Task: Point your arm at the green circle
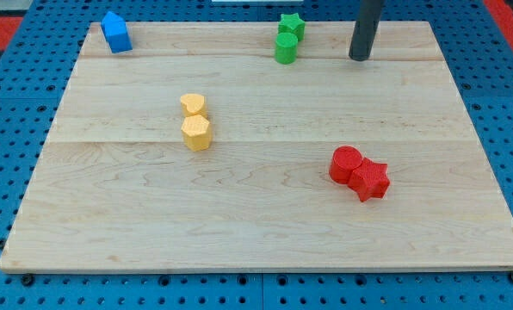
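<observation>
Wooden board point(265, 215) over blue pegboard. Green circle point(286, 48) at board's top edge, touching green star point(292, 25). My tip point(358, 58), jawless, sits right of the circle, apart; approach unfinished.

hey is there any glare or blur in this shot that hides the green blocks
Camera view: even light, soft short shadows; faint sheen along the board's left edge. The green circle and green star are sharp, touching. My tip is crisp, to their right, apart from them.
</observation>
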### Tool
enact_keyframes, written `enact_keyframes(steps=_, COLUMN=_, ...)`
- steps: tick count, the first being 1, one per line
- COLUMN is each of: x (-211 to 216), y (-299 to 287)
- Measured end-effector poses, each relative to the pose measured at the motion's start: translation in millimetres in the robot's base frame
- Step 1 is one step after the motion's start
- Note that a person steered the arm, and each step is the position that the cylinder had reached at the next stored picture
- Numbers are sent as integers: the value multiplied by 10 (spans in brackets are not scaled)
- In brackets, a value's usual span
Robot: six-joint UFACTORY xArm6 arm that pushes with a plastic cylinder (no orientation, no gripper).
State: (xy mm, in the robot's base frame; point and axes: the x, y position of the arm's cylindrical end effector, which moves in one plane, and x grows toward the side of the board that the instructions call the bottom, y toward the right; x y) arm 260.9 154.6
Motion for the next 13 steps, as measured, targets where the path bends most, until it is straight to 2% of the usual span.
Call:
enact_keyframes(steps=2, x=-639, y=-98)
enact_keyframes(steps=4, x=-671, y=-926)
enact_keyframes(steps=5, x=-670, y=-1068)
enact_keyframes(steps=6, x=-613, y=-618)
enact_keyframes(steps=7, x=-215, y=-602)
enact_keyframes(steps=8, x=0, y=-780)
enact_keyframes(steps=11, x=82, y=-1016)
enact_keyframes(steps=13, x=-95, y=-947)
